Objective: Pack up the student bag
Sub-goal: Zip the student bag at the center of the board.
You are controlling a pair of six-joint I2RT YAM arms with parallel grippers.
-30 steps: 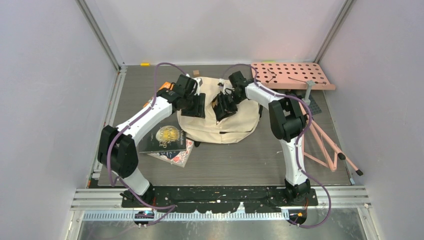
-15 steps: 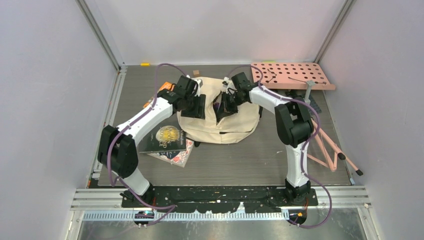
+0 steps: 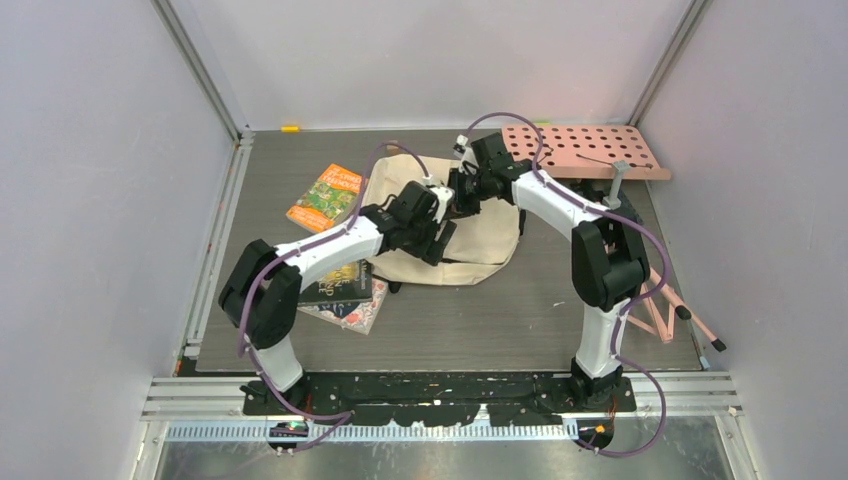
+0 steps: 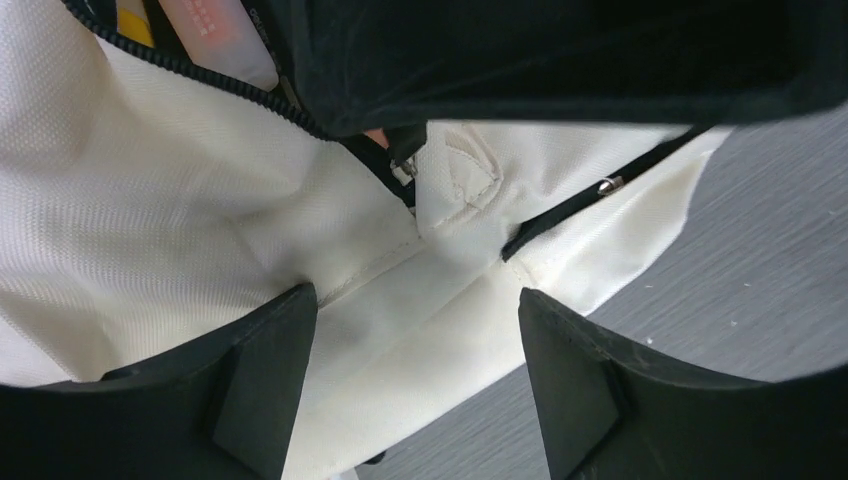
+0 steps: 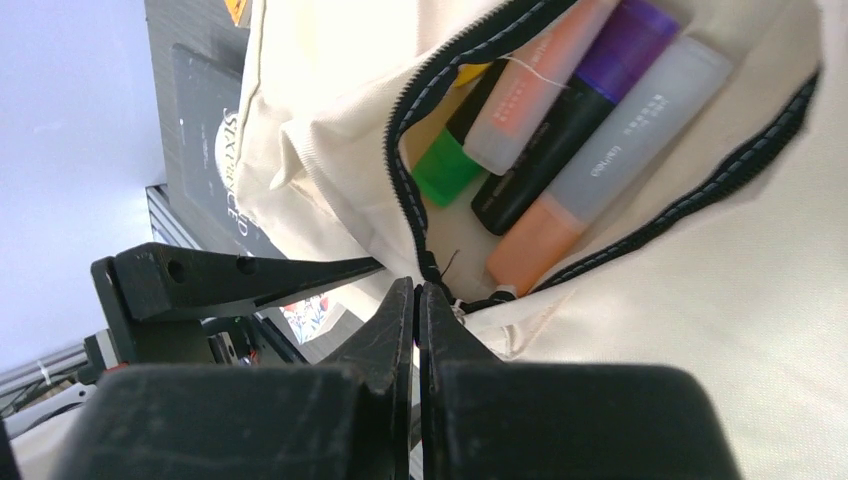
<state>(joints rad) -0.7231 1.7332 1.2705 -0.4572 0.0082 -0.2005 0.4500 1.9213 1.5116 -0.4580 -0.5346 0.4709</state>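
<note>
Student bag (image 3: 490, 238) lies flat mid-surface, toward the far side, cream cloth up. Its front pocket (image 5: 770, 60) gapes in the right wrist view. Highlighters (image 5: 620, 120) are already inside, zip (image 5: 395, 150) not drawn.

Right tool (image 5: 415, 290) was half spread a second ago; now it's pressed together right at the end of the zip. Whether the pull tab is caught between the tips I can't tell.

Left tool (image 4: 412, 305) has swung off the bag's left edge to its near-middle and spread wider. It straddles a seam of the cloth and holds nothing.

That swing uncovered an orange-green book (image 3: 325, 197) on the surface (image 3: 480, 320), far left of the bag. More books (image 3: 345, 290) sit near left, partly under the left arm. Pink board (image 3: 585, 150) is far right, well apart from the left tool.

My read: pens are packed and I'm setting up to close the pocket — left to pin the cloth, right to drag the zip. The books are not in yet.
</note>
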